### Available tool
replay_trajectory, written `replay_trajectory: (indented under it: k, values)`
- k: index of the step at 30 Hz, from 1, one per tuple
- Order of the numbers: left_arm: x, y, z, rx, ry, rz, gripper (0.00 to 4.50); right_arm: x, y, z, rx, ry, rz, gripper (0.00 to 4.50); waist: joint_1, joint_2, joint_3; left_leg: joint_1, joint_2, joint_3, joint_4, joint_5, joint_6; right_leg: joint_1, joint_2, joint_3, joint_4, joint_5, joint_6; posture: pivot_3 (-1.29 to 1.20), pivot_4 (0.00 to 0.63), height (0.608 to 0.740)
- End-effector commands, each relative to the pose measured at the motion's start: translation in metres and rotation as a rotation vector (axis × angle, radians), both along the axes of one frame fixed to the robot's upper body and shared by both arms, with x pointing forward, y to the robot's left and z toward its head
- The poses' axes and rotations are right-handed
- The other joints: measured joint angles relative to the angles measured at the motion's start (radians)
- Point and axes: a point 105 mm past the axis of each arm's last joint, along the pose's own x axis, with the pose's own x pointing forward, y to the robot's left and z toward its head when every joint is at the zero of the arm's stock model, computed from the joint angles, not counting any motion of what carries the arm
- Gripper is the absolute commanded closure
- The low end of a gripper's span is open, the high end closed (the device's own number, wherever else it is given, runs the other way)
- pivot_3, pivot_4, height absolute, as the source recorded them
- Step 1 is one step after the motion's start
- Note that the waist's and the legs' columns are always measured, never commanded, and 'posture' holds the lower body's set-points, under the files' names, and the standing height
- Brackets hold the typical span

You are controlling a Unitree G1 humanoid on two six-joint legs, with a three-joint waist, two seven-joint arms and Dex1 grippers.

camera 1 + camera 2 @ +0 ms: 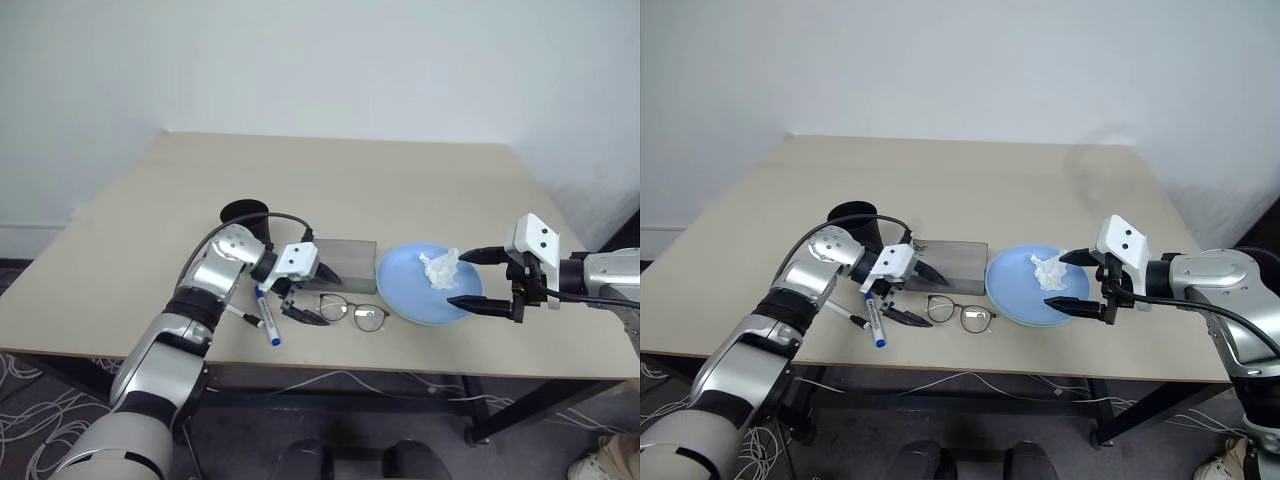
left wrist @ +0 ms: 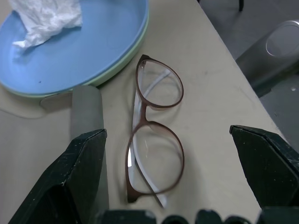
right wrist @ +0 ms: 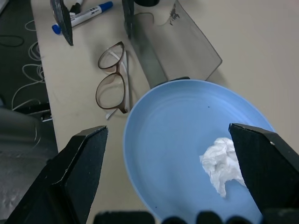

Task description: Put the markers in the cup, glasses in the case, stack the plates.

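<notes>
The brown-framed glasses (image 1: pixel 355 312) lie folded on the table near its front edge, in front of the grey case (image 1: pixel 345 266). My left gripper (image 1: pixel 314 293) hangs open just left of the glasses, its two fingers pointing at them (image 2: pixel 154 140). Left of it lie the blue-capped marker (image 1: pixel 268 318) and the thin black-capped marker (image 1: pixel 245 317). The black cup (image 1: pixel 245 213) stands behind my left arm. The light blue plate (image 1: pixel 420 290) rests on the mint green plate (image 2: pixel 126 65). My right gripper (image 1: pixel 461 279) is open over the blue plate's right side, holding nothing.
A crumpled white tissue (image 1: pixel 440 268) lies on the blue plate, right by my right gripper's fingertips. The table's front edge runs just below the glasses and markers. Cables lie on the floor beneath. A white wall rises behind the table.
</notes>
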Motion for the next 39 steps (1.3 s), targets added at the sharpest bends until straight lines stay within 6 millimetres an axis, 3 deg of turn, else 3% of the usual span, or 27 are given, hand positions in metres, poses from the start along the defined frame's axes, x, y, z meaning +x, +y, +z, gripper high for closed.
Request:
replay_trajectory:
  k: [1, 14, 17, 23, 39]
  values:
    - [0.006, -0.009, 0.008, 0.016, -0.041, -0.026, 0.0, 0.0, -0.002, 0.012, 0.011, -0.052, -0.025, 0.02, 0.0, 0.0, 0.0, 0.0, 0.0, 0.0, 0.0, 0.0, 0.0, 0.0, 0.0, 0.0, 0.0, 0.0, 0.0, 0.0, 0.0, 0.737]
    - [0.007, -0.026, 0.0, 0.038, -0.081, -0.078, 0.0, 0.001, 0.0, 0.008, 0.03, -0.049, -0.05, 0.02, 0.0, -0.001, 0.0, -0.001, 0.0, 0.0, 0.002, 0.0, 0.001, -0.001, 0.0, 0.0, 0.0, 0.0, 0.001, 0.0, 0.0, 0.737]
    - [0.008, -0.029, 0.0, 0.024, -0.095, -0.078, 0.61, 0.002, 0.001, 0.008, 0.033, -0.049, -0.056, 0.0, 0.0, -0.001, 0.0, -0.003, 0.0, -0.001, 0.004, -0.001, 0.002, -0.001, 0.0, 0.0, 0.0, 0.001, 0.001, 0.0, 0.0, 0.737]
    - [0.01, -0.033, -0.004, 0.022, -0.115, -0.07, 2.66, 0.002, 0.001, 0.008, 0.036, -0.051, -0.062, 0.0, 0.0, -0.001, 0.0, -0.009, 0.0, -0.001, 0.01, -0.002, 0.005, -0.004, 0.0, 0.0, 0.0, 0.003, 0.005, 0.0, 0.0, 0.737]
    - [0.012, -0.037, -0.013, 0.051, -0.138, -0.051, 2.66, 0.003, 0.0, 0.01, 0.038, -0.054, -0.07, 0.0, 0.0, -0.001, 0.0, -0.01, 0.0, -0.001, 0.013, -0.003, 0.006, -0.004, -0.002, 0.0, -0.001, 0.005, 0.006, 0.0, 0.0, 0.737]
